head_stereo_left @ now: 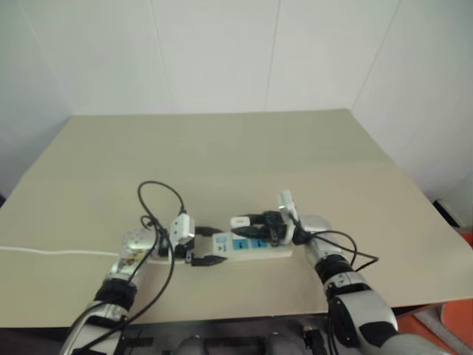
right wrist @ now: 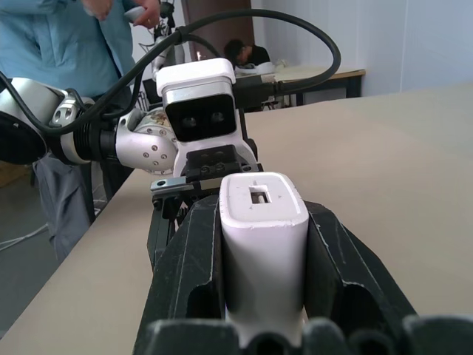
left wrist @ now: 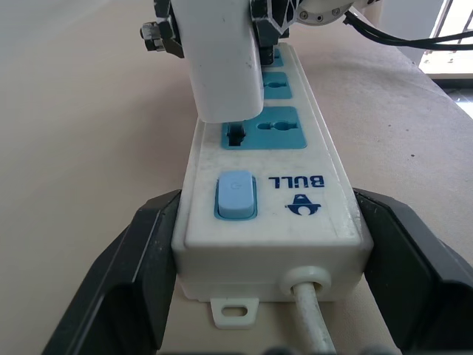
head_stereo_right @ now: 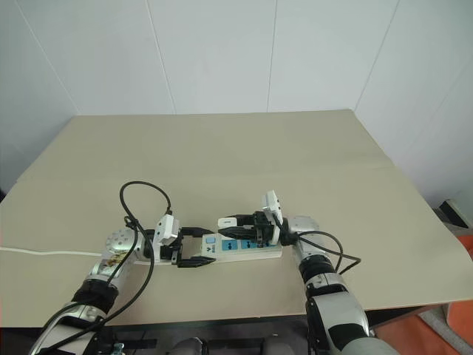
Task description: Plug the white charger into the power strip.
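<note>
We see the white charger (right wrist: 263, 244) squeezed tight between the two black fingers of our right pincer (head_stereo_right: 240, 222). It hangs just over the power strip (head_stereo_right: 240, 250), above the strip's left part. From the left wrist view, the charger's lower end sits right by the first blue socket (left wrist: 277, 127), next to the pale blue switch (left wrist: 235, 195). We cannot tell if its prongs are in the holes.

The power strip lies flat on the bench (head_stereo_left: 222, 155), close to the near edge and about in the middle. It runs left to right. Its thin white cord (head_stereo_left: 52, 253) goes off to the left across the bench.

Our left pincer (head_stereo_right: 196, 246) is spread wide around the left end of the strip, the end where the cord comes out. One finger (left wrist: 140, 274) is on the far side and one on the near side. The fingers look to be touching the strip's sides.

In the right wrist view, a person in a blue shirt (right wrist: 59, 44) stands past the bench edge.
</note>
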### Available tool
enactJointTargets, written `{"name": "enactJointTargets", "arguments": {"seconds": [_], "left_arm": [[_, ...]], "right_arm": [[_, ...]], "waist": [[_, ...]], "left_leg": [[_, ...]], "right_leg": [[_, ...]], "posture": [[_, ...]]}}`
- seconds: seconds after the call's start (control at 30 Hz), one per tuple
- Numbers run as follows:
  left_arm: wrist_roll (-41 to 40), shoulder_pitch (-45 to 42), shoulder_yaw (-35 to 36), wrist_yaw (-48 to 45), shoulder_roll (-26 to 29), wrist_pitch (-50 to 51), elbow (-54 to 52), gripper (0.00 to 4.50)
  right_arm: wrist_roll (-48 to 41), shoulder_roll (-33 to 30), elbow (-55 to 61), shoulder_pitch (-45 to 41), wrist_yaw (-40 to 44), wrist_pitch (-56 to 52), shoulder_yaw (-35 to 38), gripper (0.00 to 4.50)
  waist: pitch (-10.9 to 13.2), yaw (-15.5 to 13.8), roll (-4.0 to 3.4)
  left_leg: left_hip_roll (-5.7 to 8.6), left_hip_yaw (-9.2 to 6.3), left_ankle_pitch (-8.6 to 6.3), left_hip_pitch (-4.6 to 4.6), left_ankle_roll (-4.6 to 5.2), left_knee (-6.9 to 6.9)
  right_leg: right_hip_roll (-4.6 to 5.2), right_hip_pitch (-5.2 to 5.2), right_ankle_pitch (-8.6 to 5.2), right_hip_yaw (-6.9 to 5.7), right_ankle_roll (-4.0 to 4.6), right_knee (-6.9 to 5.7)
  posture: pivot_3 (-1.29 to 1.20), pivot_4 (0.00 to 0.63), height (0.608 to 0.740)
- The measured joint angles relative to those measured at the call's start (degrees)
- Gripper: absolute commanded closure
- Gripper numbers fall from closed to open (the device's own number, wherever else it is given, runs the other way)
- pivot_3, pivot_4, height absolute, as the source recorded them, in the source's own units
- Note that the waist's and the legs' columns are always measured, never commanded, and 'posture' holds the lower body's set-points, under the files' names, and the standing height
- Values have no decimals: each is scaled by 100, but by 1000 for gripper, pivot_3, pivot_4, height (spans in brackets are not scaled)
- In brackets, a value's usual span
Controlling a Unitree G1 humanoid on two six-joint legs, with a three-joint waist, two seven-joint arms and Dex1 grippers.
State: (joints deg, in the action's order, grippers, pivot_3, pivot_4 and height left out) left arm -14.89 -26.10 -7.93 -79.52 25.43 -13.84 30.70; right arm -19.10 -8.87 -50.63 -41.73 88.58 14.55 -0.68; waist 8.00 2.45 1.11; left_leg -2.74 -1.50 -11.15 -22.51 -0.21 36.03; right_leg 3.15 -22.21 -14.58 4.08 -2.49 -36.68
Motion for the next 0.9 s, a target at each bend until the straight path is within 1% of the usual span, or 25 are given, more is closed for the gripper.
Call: {"name": "enactJointTargets", "arguments": {"seconds": [0.43, 0.9], "left_arm": [[7, 15, -23, 43, 3, 7, 9, 1260], [7, 7, -115, 165, -39, 47, 9, 1260]], "right_arm": [[280, -31, -203, -25, -89, 299, -98, 3394], [363, -242, -742, -343, -38, 389, -295, 3394]], "waist": [[-11, -3, 17], [-18, -50, 28]], "left_leg": [[0, 0, 0, 21, 0, -2], [3, 1, 0, 35, -1, 0]], "right_leg": [[0, 18, -4, 0, -2, -1], [6, 41, -13, 0, -17, 5]], "posture": [[0, 150, 740], [0, 150, 740]]}}
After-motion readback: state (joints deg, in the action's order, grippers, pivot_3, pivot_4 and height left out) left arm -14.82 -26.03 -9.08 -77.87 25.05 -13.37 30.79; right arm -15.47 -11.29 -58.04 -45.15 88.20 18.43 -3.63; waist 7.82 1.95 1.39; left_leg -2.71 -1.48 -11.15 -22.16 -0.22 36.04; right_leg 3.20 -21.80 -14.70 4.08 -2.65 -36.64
